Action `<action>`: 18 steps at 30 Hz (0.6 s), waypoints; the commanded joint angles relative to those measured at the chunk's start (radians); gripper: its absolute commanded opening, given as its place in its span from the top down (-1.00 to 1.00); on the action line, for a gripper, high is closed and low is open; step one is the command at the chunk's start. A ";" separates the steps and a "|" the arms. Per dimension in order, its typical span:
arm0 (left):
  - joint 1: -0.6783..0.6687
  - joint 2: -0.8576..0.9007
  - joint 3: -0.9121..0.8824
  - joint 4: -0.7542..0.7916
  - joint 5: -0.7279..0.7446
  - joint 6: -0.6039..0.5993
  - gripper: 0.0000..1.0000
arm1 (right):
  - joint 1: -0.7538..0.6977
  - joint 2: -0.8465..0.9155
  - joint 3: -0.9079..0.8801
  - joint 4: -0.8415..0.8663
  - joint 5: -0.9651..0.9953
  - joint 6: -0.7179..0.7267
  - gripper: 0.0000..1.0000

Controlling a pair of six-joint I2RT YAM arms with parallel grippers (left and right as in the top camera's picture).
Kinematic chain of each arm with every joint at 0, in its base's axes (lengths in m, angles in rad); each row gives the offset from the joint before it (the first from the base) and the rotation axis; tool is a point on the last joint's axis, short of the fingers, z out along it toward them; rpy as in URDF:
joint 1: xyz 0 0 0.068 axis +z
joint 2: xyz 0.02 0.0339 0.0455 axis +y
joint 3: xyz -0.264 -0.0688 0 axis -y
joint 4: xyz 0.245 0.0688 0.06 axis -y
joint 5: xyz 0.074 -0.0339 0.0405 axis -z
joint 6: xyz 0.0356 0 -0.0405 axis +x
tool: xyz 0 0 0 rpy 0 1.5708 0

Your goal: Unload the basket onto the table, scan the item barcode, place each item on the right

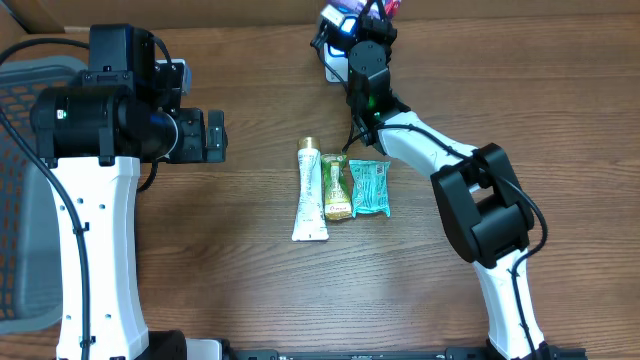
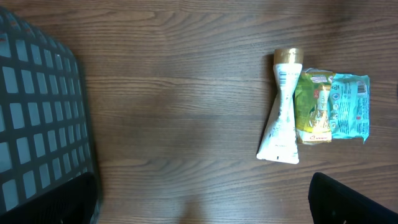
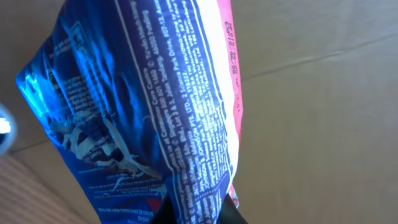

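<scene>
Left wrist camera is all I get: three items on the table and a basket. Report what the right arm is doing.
Observer: The right gripper is at the far edge of the table, shut on a blue packet.
Operator: Say whether its barcode shows.
Observer: Not in the right wrist view. Only small white print and a pink strip down one side face that camera.
Operator: Give me what's behind it.
Observer: Plain brown cardboard, like a box wall.
</scene>
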 commanded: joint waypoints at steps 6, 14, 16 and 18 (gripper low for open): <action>0.004 0.009 0.002 0.002 0.006 0.022 -0.99 | -0.028 0.055 0.021 0.058 -0.029 0.065 0.93; 0.004 0.009 0.002 0.002 0.006 0.022 -0.99 | -0.040 0.055 0.021 0.062 -0.051 0.088 0.93; 0.004 0.009 0.002 0.002 0.006 0.022 -0.99 | -0.040 0.055 0.021 0.071 -0.050 0.088 0.93; 0.004 0.009 0.002 0.002 0.006 0.022 -0.99 | -0.040 0.055 0.021 0.071 -0.051 0.089 0.93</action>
